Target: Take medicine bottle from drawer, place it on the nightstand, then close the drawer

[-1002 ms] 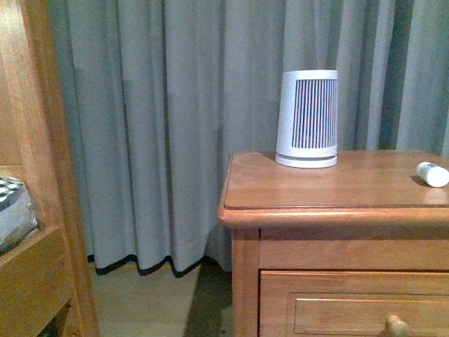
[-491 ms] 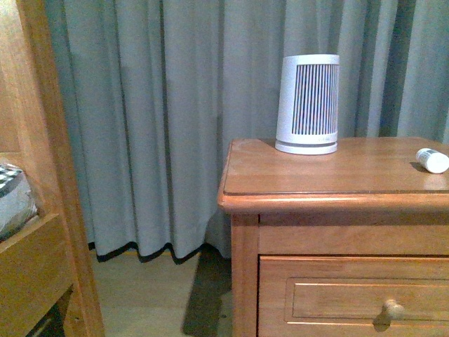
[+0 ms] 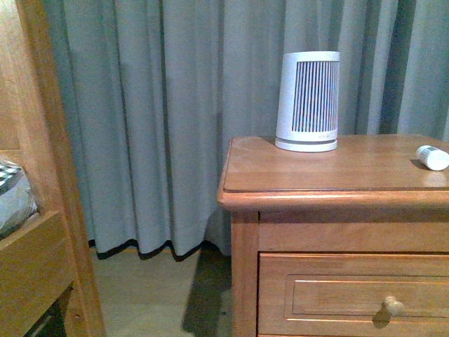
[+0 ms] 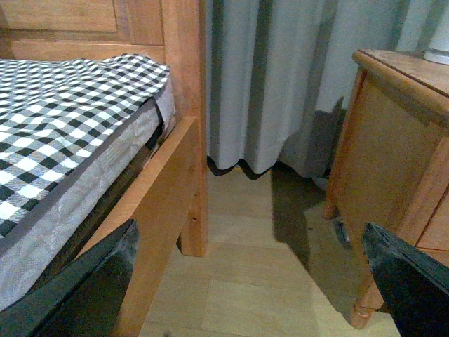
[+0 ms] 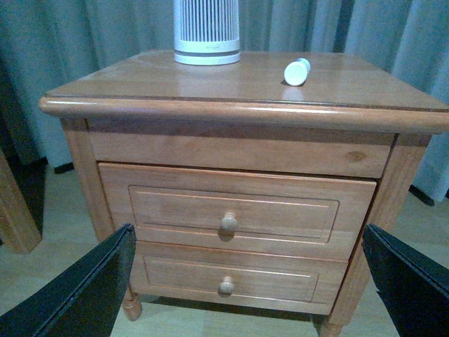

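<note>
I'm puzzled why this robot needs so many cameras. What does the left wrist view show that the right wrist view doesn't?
Only the left wrist view shows the bed's black-and-white checked sheet and orange-brown wooden bed frame. Only the right wrist view shows both knobbed drawers, the taller drawer shut, and the small white medicine bottle lying on top. Both show the orange-brown wooden nightstand and grey curtain.

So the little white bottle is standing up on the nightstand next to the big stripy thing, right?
Not quite. The little white bottle is lying on its side on the nightstand, not standing up. The right wrist view shows it, near the big stripy thing.
</note>
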